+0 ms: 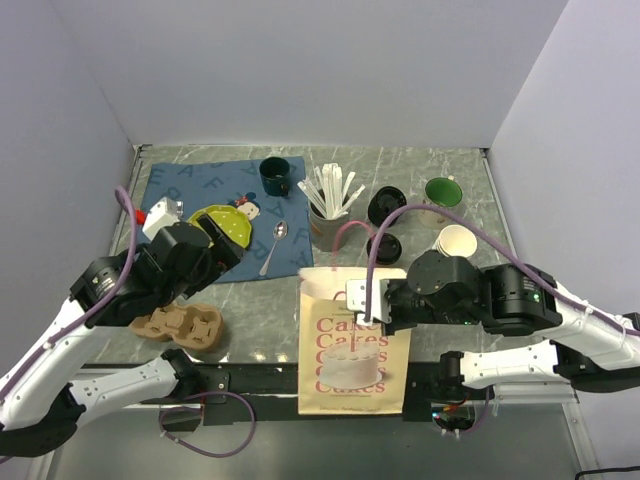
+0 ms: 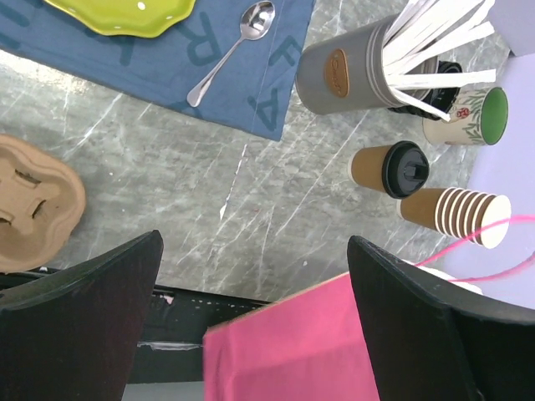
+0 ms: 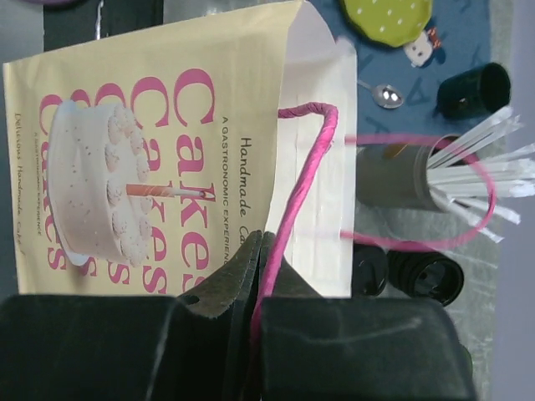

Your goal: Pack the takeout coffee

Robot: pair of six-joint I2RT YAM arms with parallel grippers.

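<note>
The takeout coffee (image 1: 383, 247), a tan cup with a black lid, stands right of the stirrer holder; it also shows in the left wrist view (image 2: 389, 170) and in the right wrist view (image 3: 368, 269). A cream "Cakes" paper bag (image 1: 350, 345) hangs in the air over the near edge, mouth facing away. My right gripper (image 1: 378, 300) is at the bag's mouth, and the right wrist view shows this gripper (image 3: 263, 242) shut on the bag's pink cord handle (image 3: 309, 159). My left gripper (image 1: 228, 248) hangs open and empty over the blue cloth. In its wrist view the left gripper (image 2: 251, 317) has a pink face of the bag (image 2: 284, 351) below it.
A stack of lidless cups (image 1: 455, 240), a green mug (image 1: 442, 192), loose black lids (image 1: 385, 207) and a grey stirrer holder (image 1: 330, 215) crowd the coffee. A blue cloth (image 1: 190, 185) holds a green plate (image 1: 222, 225), spoon (image 1: 275, 245) and dark mug (image 1: 275, 175). A cardboard cup carrier (image 1: 185, 327) lies near left.
</note>
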